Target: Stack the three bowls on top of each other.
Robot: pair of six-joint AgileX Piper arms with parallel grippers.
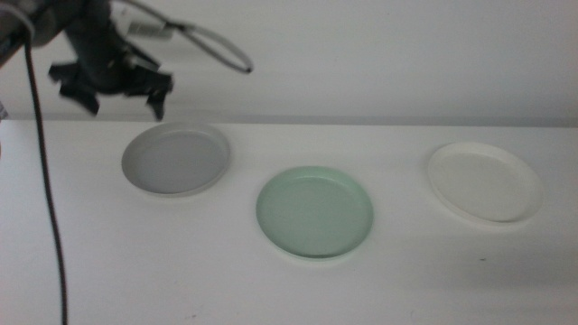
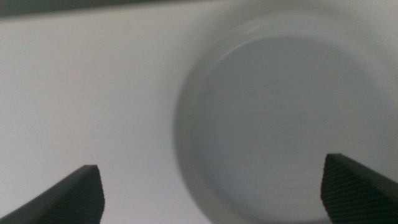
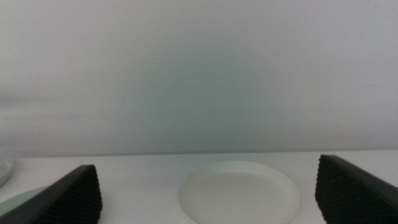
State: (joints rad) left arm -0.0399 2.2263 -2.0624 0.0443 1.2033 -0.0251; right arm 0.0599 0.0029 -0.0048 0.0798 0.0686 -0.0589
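Three shallow bowls lie apart from one another on the white counter [image 1: 90,271], none stacked. The grey bowl [image 1: 176,159] sits toward the left and farther back, the mint green bowl [image 1: 314,213] lies in the middle and nearer the camera, and the white bowl [image 1: 485,181] rests well off to the right. The left tool [image 1: 117,93] hangs in the air above and just behind the far-left rim of the grey bowl, touching nothing, its two dark jaws spread wide apart. Its wrist view looks almost straight down: the grey bowl [image 2: 280,130] fills much of the picture, with one jaw tip over bare counter outside the rim and the other over the bowl's inner floor, so the rim lies between them. The right tool [image 3: 208,202] does not show in the middle view; its wrist view has its jaws set wide apart as well, holding nothing, well above the counter. The white bowl [image 3: 239,193] lies ahead of it between the jaw tips, and an edge of the mint green bowl [image 3: 18,202] shows beside one jaw.
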